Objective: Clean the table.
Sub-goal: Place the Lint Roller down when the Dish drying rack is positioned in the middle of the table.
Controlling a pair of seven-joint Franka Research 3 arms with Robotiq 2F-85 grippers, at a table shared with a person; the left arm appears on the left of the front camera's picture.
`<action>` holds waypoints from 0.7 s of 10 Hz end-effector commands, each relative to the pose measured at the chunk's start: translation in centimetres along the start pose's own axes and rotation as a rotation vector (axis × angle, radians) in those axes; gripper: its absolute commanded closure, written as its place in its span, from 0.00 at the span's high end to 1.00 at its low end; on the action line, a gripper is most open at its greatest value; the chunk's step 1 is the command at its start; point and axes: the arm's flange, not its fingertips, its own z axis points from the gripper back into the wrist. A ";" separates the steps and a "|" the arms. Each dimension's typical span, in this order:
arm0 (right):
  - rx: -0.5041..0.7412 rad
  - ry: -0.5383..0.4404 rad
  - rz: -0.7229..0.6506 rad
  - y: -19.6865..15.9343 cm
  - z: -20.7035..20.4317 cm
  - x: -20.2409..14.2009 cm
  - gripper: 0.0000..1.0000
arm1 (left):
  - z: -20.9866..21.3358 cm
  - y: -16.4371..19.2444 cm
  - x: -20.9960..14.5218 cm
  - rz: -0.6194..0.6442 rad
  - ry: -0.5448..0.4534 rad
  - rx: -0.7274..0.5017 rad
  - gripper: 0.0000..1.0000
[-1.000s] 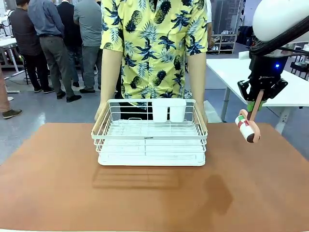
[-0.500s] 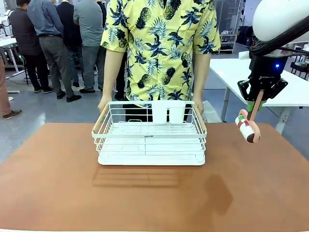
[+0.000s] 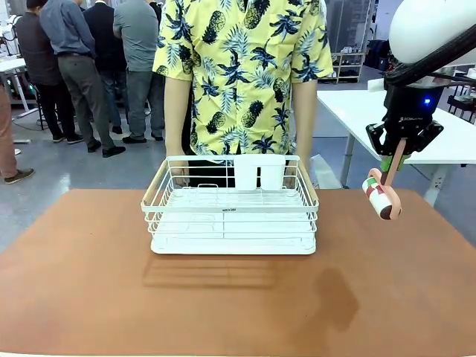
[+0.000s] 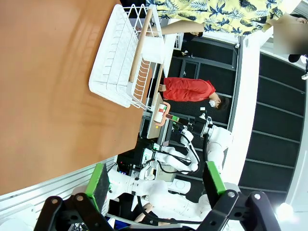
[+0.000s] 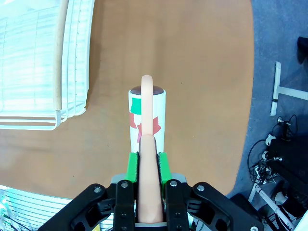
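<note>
The right end effector [image 3: 394, 165] hangs clamped on a lint roller's [image 3: 381, 198] handle, roll dangling below it above the worktop [image 3: 387, 282], likely ready to sweep; the left end effector [image 4: 156, 185] stands apart, empty.

The right tool [image 3: 392, 165] grips a lint roller [image 3: 382, 195] above the table [image 3: 89, 282], beside the white rack [image 3: 230, 204].

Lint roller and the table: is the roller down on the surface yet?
Apart. In the front view the lint roller hangs from the right gripper, shut on its handle, above the table, beside the wire rack.
</note>
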 end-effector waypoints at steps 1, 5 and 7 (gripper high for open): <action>-0.007 0.002 -0.008 0.0 0.4 0.0 0.21 | 0.2 0.0 -0.2 -0.004 -0.004 -0.011 1.00; 0.024 -0.035 -0.637 -0.9 1.1 3.2 0.21 | 0.2 0.0 -0.2 -0.004 -0.004 -0.011 1.00; 0.075 -0.071 -1.115 -2.1 0.3 4.1 0.21 | 0.2 0.0 -0.2 -0.004 -0.004 -0.011 1.00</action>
